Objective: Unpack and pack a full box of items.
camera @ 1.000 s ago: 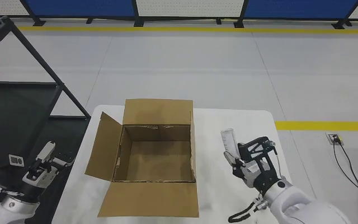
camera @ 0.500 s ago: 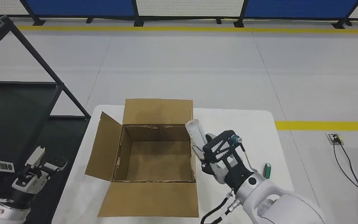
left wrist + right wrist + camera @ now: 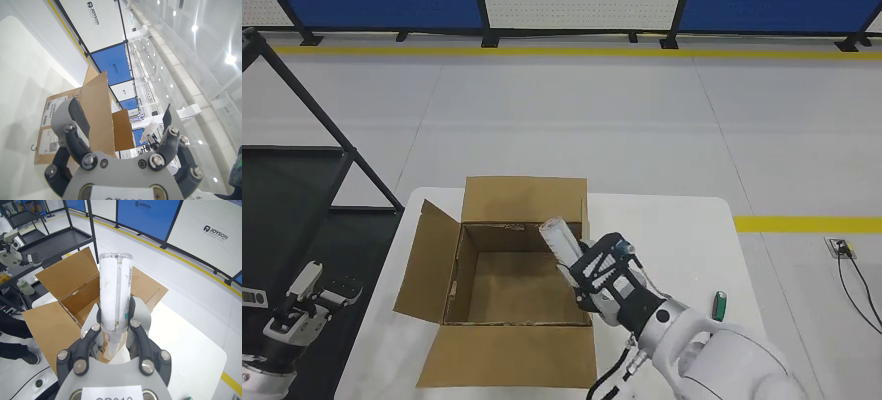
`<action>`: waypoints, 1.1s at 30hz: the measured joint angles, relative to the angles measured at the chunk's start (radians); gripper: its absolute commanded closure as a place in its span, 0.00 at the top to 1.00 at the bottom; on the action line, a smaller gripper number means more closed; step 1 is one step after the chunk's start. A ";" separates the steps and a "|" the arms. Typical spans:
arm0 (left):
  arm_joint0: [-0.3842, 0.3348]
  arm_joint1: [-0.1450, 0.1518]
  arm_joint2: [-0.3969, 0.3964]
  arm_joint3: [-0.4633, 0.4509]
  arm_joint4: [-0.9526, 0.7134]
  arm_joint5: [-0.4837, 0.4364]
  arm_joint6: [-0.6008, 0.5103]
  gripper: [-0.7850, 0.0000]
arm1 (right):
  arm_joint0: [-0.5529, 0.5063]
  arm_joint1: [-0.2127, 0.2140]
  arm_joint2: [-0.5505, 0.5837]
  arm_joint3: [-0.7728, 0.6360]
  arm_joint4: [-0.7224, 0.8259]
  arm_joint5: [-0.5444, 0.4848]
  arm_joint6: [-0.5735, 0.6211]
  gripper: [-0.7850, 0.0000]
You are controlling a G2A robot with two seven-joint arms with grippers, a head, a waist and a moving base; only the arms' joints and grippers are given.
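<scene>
Right wrist view: right gripper clamped on clear bottle near cap end. Top view places bottle over open box, inside right wall. Small green object on table, too small to identify. Left wrist view: left gripper fingers apart, holding nothing. Box floor partly hidden by arm.

A white tabletop with rounded corners carries an open cardboard box, which stands upright toward the left half with its four flaps spread outward. The near flap lies flat toward the front edge, the left flap angles up and out, and the far flap is folded outward. Well apart from the box, near the tabletop's right edge, a small green pen-like item lies flat on the bare surface.
</scene>
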 measured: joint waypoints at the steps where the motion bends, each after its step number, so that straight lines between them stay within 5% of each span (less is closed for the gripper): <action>1: 0.000 0.000 0.000 0.000 0.000 0.000 0.000 1.00 | 0.034 -0.005 -0.019 0.023 0.010 0.000 0.015 0.00; 11: 0.000 0.000 0.000 0.000 0.000 0.000 0.000 1.00 | 0.464 -0.105 -0.295 0.441 0.157 0.073 0.118 0.00; 18: 0.000 0.000 0.000 0.000 0.000 0.000 0.000 1.00 | 0.694 -0.220 -0.483 0.912 0.349 0.066 0.100 0.00; 27: 0.000 0.000 0.000 0.000 0.000 0.000 0.000 1.00 | 0.778 -0.368 -0.635 1.362 0.464 0.078 0.086 0.00; 33: 0.000 0.000 0.000 0.000 0.000 0.000 0.000 1.00 | 0.781 -0.371 -0.635 1.374 0.470 0.077 0.089 0.00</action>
